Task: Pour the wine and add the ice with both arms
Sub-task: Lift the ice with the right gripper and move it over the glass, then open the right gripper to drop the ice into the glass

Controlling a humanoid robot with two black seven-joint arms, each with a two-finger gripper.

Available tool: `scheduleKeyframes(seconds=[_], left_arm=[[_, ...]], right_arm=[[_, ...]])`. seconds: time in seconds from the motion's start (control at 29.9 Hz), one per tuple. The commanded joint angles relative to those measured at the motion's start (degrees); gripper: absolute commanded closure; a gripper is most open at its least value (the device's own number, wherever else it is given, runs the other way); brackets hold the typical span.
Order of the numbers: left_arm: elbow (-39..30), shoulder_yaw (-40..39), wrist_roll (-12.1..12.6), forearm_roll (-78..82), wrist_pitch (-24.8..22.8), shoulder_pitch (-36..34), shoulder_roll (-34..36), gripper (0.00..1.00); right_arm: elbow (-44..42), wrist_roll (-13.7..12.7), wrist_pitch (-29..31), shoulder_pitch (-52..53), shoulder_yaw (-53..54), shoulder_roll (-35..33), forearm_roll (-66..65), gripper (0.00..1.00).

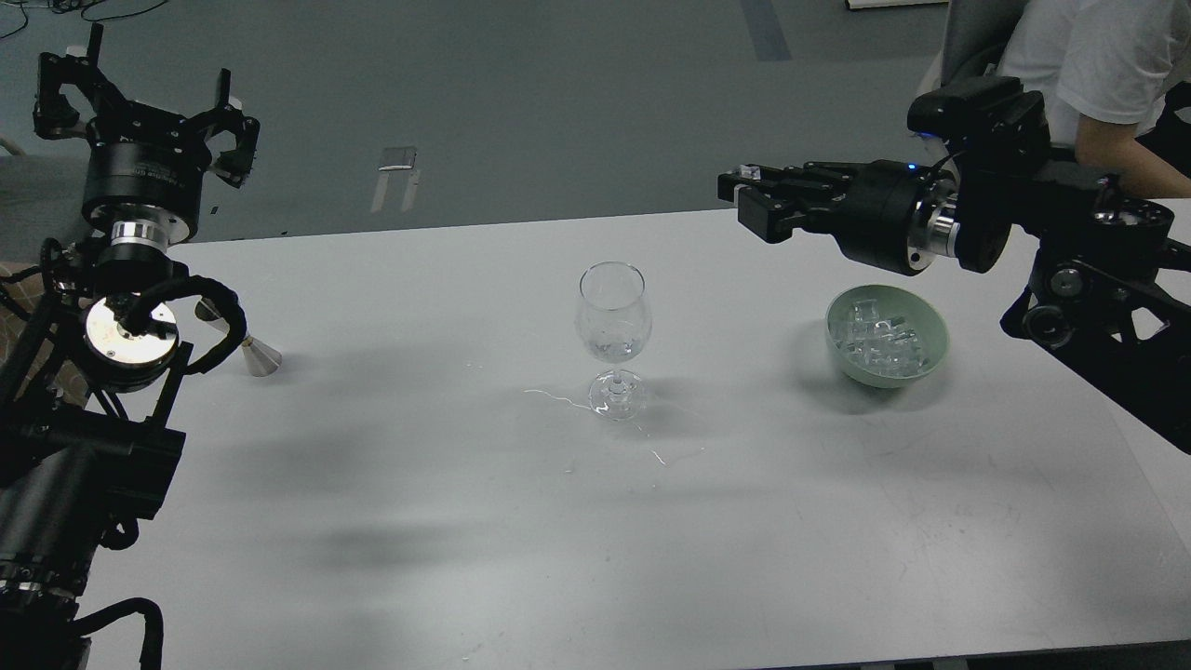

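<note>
Right gripper [744,181] is hovering above the table [447,521], between wine glass [612,326] and green bowl [887,336] of ice cubes [879,337], fingers clenching a clear ice piece [745,171]. Left gripper [140,88] is sitting raised at far left, jaws spread, holding nothing.

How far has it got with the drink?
Some clear liquid already sits in the wine glass. The right gripper is raised between the green bowl of ice and the glass, with something small and pale at its fingers, possibly an ice cube. Dropping it in is left. The left gripper is open, holding nothing.
</note>
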Motion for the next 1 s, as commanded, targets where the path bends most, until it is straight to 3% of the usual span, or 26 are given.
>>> scheduleKeyframes(seconds=[0.0,0.33,0.97], left_arm=[[0.09,-0.13,-0.09,0.00,0.00,0.04,0.03,0.02],[0.09,-0.13,-0.09,-0.09,-0.08,0.13,0.47,0.02],[0.09,-0.31,-0.44,-0.09,-0.17,0.13,0.82,0.02]], right_arm=[[0.00,-0.01,0.11,2.69,-1.98,1.60,-0.25,0.75],[-0.62,-0.45,0.11,3.23,-4.79,8.80,-0.95,0.72],[-4.57,-0.45,0.02,3.75,-7.17,12.77,-1.74,0.72]])
